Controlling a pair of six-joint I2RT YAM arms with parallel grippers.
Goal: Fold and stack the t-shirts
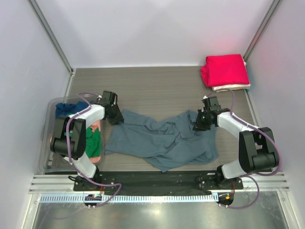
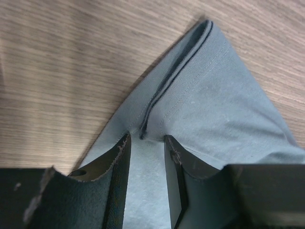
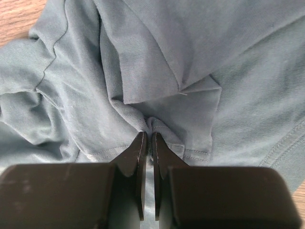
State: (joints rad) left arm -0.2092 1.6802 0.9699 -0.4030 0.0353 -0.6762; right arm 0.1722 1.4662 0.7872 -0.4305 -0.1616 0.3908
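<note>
Here's the grey-blue shirt (image 1: 157, 140), crumpled across the middle of the desk (image 1: 162, 86), and both arms are on it. The right gripper (image 3: 149, 137) is at the right-hand bunch, jaws together and clamped on a small pucker of cloth. The left gripper (image 2: 147, 139) sits at the far-left corner, jaws apart, straddling the stitched edge where it doubles over; nothing looks pinched there yet. This reads as the spread-out before any fold. The left wants to close on that doubled edge, deep enough to catch both layers, or the corner will slide out. Then a low lift and a pull apart, evenly, so the twist in the middle opens. That right pinch is thin and may catch one layer only, so go gently. Up in the far right corner the red shirt (image 1: 225, 69) lies folded on a cream shirt (image 1: 232, 88); more shirts wait in the bin (image 1: 47, 143) on the left
</note>
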